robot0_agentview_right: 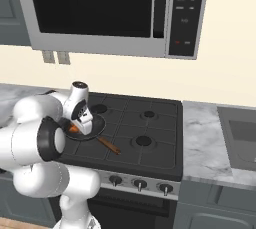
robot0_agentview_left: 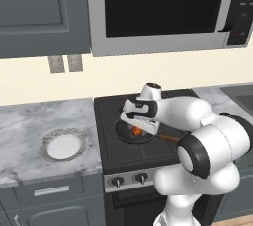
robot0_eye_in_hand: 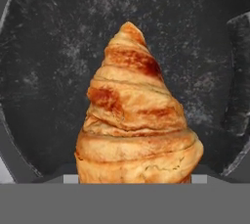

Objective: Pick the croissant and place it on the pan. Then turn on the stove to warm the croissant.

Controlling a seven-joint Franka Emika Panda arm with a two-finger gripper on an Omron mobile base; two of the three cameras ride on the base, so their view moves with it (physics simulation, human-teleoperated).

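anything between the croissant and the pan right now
Nothing visible. The gripper is shut on the croissant directly over the pan, whose dark bare surface lies right behind the pastry in the hand view. Whether the croissant already touches the pan cannot be told.

The golden-orange croissant [robot0_eye_in_hand: 138, 120], browned along its ridges, sits over the middle of the round dark pan [robot0_eye_in_hand: 53, 61], which rests on the black stove [robot0_agentview_right: 150, 128], brown handle toward the knobs.
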